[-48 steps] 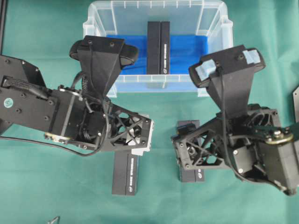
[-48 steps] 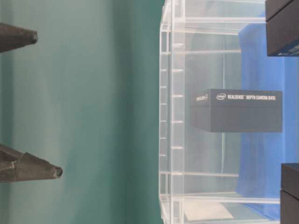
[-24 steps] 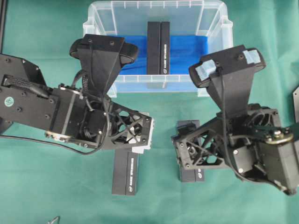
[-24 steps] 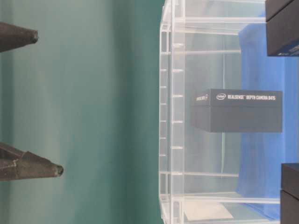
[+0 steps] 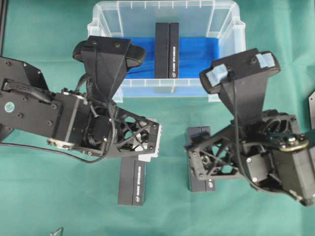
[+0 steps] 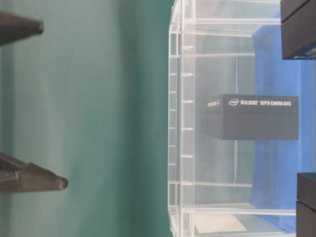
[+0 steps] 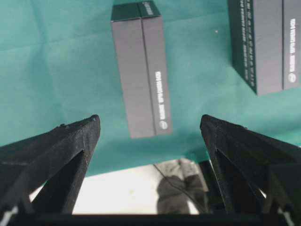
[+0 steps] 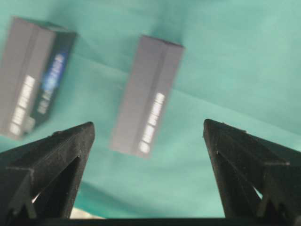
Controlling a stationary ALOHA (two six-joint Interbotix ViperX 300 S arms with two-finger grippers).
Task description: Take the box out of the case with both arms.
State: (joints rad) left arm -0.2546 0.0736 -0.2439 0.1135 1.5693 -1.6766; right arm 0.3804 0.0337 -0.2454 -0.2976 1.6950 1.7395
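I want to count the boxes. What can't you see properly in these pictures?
- Overhead view: the two boxes on the cloth, left box and right box, are partly covered by the arms.
- Right wrist view: box lettering is blurred.
- Table-level view: a corner box is cut off by the edge.

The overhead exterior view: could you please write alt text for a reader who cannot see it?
Two black robot arms hang over a green cloth, the left gripper and right gripper each above a dark box on the cloth: the left box, the right box. Behind them, a clear plastic case with a blue floor holds one more dark box.
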